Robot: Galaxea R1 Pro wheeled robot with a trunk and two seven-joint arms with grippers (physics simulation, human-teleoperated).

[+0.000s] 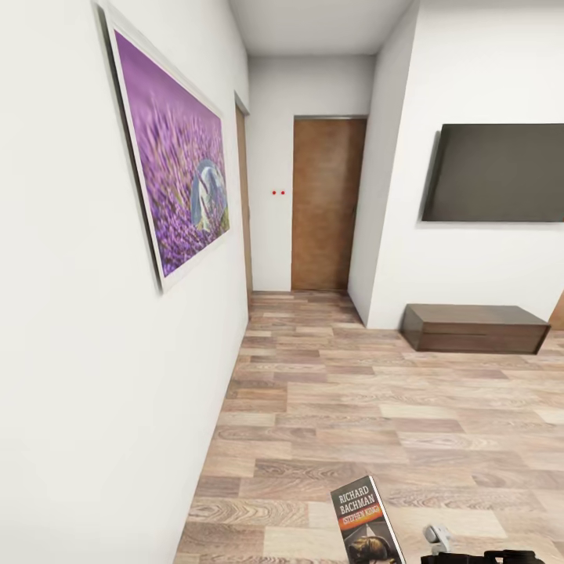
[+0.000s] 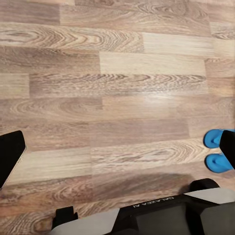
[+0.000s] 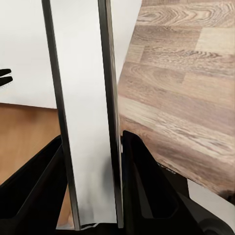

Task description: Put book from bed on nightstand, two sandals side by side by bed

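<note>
right gripper (image 3: 90,161) clamped on book (image 3: 83,112), upright between jaws | left gripper (image 2: 117,147) jaws apart

The bot's mostly matte black plastic with pale grey shell panels. On the left gripper (image 2: 117,147) the jaws are plain black slabs, and behind them sits a black body (image 2: 161,215) with light grey covers and white "GALAXEA" lettering. The right gripper (image 3: 90,161) has chunky black angular fingers (image 3: 147,186). The head view catches a small whitish-grey knob (image 1: 439,539) on black housing.
</note>
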